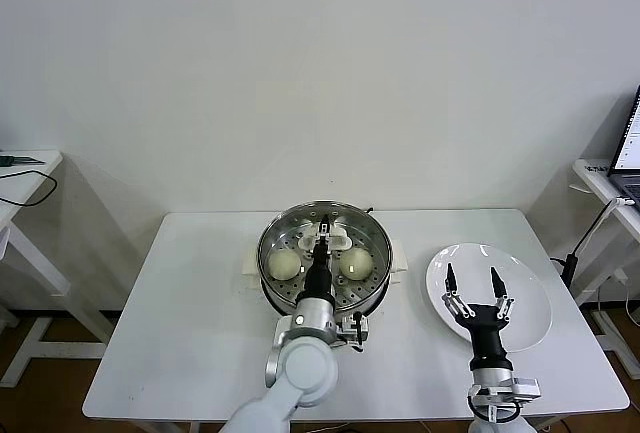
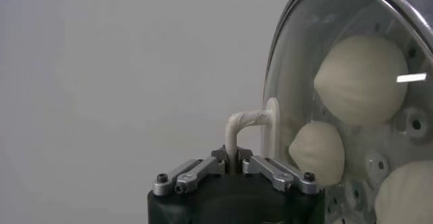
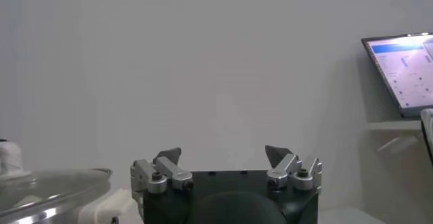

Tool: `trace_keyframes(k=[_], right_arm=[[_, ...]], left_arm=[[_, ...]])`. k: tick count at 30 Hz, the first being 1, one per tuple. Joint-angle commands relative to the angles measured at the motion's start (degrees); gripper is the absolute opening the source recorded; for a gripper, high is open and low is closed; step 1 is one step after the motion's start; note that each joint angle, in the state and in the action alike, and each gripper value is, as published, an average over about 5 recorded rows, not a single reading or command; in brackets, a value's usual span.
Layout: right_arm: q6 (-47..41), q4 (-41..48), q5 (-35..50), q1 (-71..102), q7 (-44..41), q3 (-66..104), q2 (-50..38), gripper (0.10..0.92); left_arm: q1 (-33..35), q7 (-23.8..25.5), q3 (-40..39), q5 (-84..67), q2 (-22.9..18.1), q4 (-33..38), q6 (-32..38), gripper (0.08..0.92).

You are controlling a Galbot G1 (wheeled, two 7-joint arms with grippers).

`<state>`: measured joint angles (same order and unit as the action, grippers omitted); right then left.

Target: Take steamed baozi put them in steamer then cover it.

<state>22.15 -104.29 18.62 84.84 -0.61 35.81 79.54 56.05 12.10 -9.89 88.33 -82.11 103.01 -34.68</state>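
From the head camera: shows the steamer (image 1: 271,244) at the middle of the white tabletop (image 1: 180,303), capped by the glass lid (image 1: 300,241), with two steamed baozi (image 1: 285,266) visible through the glass on the perforated tray. Finds the left gripper (image 1: 322,239) reaching in over the pot, fingers clenched on the lid's white handle (image 1: 337,232). Places the right gripper (image 1: 471,273) well apart on the robot's right, hovering above the bare white plate (image 1: 530,305) with fingers spread wide and grasping nothing. From the left wrist: brings the curved handle up close, pinched between the metal fingers (image 2: 265,166), and picks out three pale pleated buns behind the domed glass. From the right wrist: catches both dark fingertips (image 3: 169,155) standing apart in empty air, with the lid's edge near one side and a lit laptop screen (image 3: 399,70) far off by the wall.
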Motion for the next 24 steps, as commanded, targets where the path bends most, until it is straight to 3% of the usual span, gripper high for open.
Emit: trace_keyframes(k=[1,8,12,15,18,24], right_arm=[[0.1,0.1,0.1,-0.1,0.0,0.1,-0.3,0.823],[0.1,0.4,0.3,-0.2,-0.1,-0.1,-0.8,0.823],[-0.1,0.1,0.5,-0.1,0.0,-0.1,-1.3,0.823],[-1.1,-0.9,0.5,0.2,0.0,0.1,-1.8,0.823],[-3.0,-2.8,0.4,0.9,-0.1,0.6,-2.3,0.823],[-7.0,-6.3,0.3,1.9,-1.3,1.8,-3.0,0.823]], left_arm=[[3.8,-0.5,-0.9,-1.8,4.6,8.0,-0.6,0.427],[9.5,-1.2,0.5,-3.6,9.7,17.3,-0.8,0.635],[14.0,-3.8,5.7,-8.4,12.4,24.8,0.4,0.747],[19.3,-10.4,13.8,-21.0,13.6,29.7,5.4,0.805],[25.5,-17.8,24.7,-43.0,13.6,32.6,13.8,0.820],[34.2,-20.1,43.1,-70.0,7.7,31.4,29.6,0.823]])
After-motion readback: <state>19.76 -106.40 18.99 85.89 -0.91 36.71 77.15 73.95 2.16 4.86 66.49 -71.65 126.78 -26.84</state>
